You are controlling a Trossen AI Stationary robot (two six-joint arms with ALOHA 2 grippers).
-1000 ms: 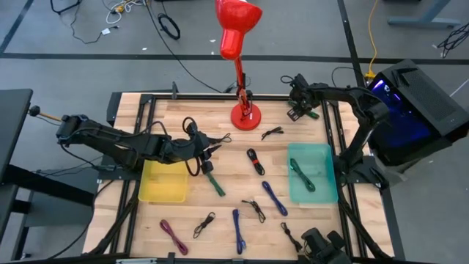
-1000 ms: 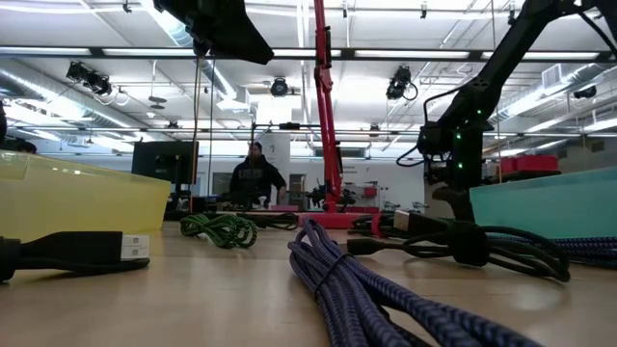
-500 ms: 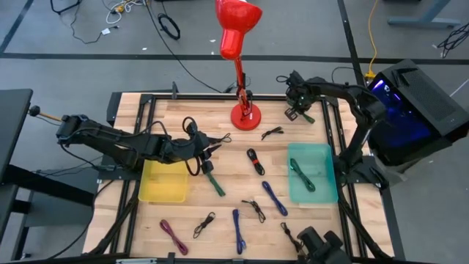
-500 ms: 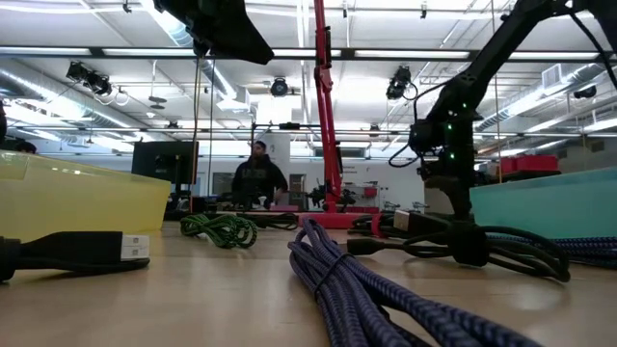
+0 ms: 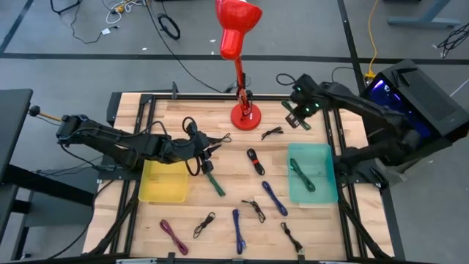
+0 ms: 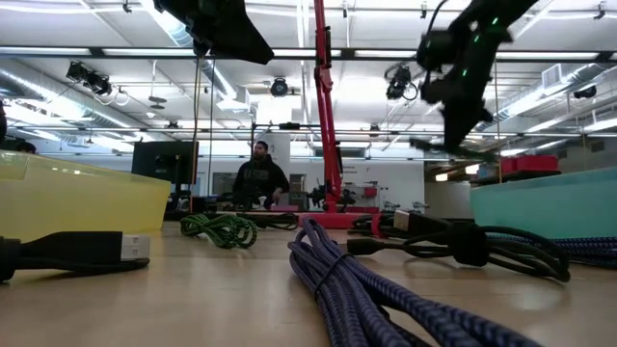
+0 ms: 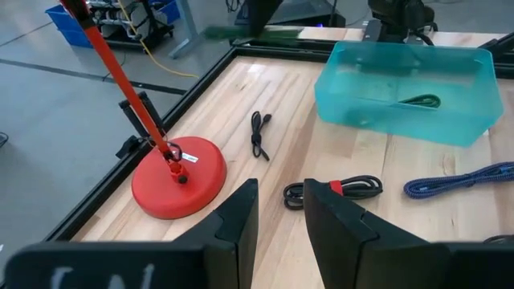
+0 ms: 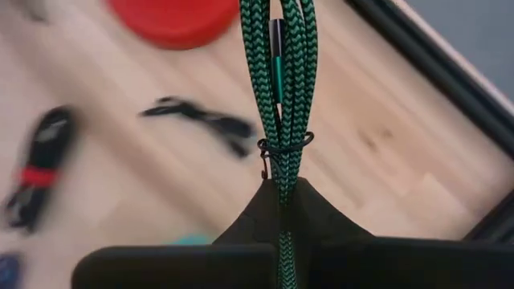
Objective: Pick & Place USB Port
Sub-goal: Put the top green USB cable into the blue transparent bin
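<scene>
Right wrist view: my right gripper (image 8: 281, 201) clamps a bundled green braided USB cable (image 8: 279, 88), lifted above the table's far right corner. My left gripper (image 7: 279, 210) hovers near the yellow bin (image 5: 163, 183), fingers parted, empty.

A green braided USB cable (image 8: 279, 88), bundled and tied with a thin black twist, hangs clamped above the table's far right, beyond the teal bin (image 5: 328, 170).

We see a wooden table (image 5: 220, 202) bearing a red lamp base (image 5: 245, 116), 2 bins, yellow (image 5: 164, 182) and teal (image 5: 311, 173), plus scattered cables.
</scene>
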